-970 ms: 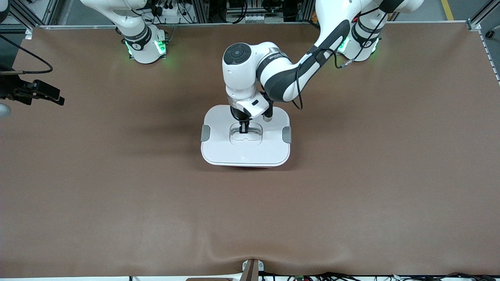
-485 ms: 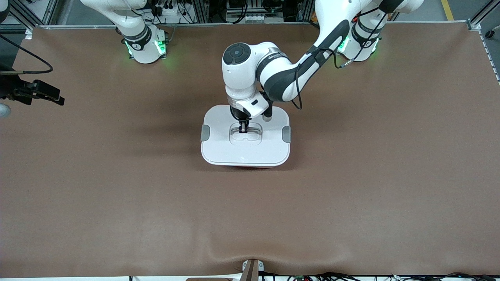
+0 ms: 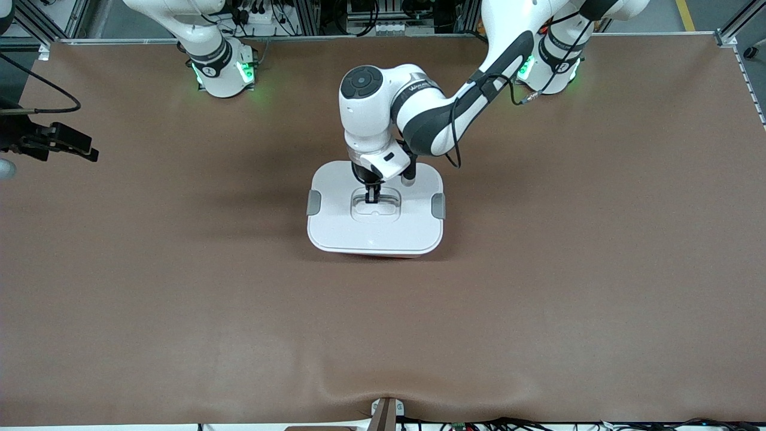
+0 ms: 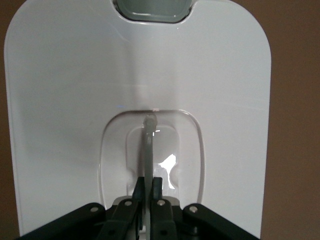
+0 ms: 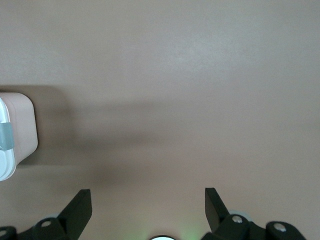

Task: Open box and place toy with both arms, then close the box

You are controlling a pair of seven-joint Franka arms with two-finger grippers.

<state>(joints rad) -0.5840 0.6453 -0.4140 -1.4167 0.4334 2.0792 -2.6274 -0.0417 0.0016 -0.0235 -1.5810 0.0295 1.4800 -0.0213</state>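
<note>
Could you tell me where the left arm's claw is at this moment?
The left claw is down in the recessed centre of the white lid of the box, shut on the lid's handle, about mid-table in the front view.

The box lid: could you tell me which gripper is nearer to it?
Left. The left gripper is shut on the lid's handle; the right gripper waits open, off at the right arm's end.

Brown table mat (image 3: 538, 299) covering the work surface, metal clamp bracket (image 3: 386, 413) at its camera-side edge, cables (image 3: 538, 424) beside it
</note>
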